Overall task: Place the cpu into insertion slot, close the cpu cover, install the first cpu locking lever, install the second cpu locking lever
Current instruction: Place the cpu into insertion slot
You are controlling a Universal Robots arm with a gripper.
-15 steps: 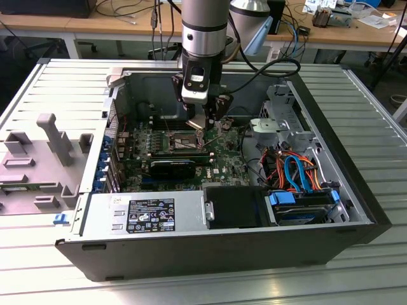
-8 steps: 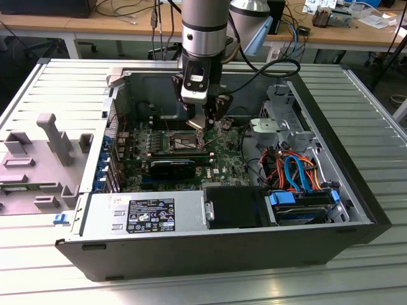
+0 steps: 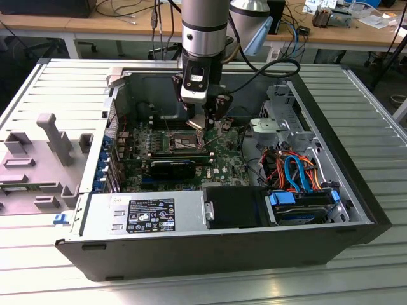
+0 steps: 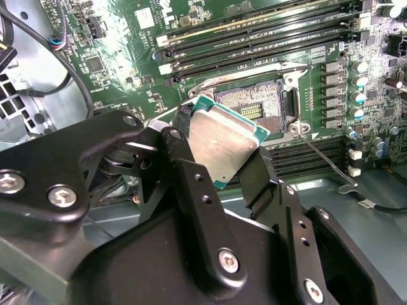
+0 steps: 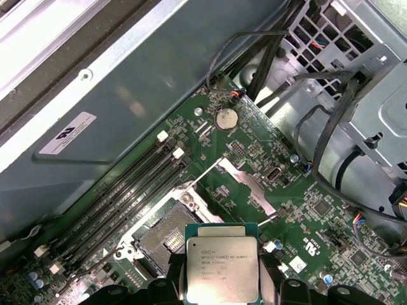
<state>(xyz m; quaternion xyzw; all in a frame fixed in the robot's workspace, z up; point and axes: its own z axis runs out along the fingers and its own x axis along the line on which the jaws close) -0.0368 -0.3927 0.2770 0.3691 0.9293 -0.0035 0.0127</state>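
My gripper [image 3: 205, 122] hangs inside the open computer case, just above the motherboard [image 3: 219, 159]. It is shut on the cpu [image 4: 222, 140], a flat square chip with a dull silver top and green edges. Black fingers [image 4: 259, 171] press on two opposite edges of the chip. The cpu [image 5: 222, 264] is held tilted a little above the insertion slot [image 4: 254, 107], overlapping one of its corners. The slot [image 5: 164, 236] is bare, with its contact field exposed. The cpu cover [image 5: 247, 185] is swung open beside the slot. A thin wire locking lever [image 4: 321, 155] sticks out unlatched.
Memory slots [image 4: 254, 38] run along both sides of the socket. A power supply [image 3: 146, 216] fills the case's near corner. A drive bay with blue and orange cables [image 3: 296, 175] lies at the exterior view's right. Black cables [image 5: 331, 127] and a metal cage border the board.
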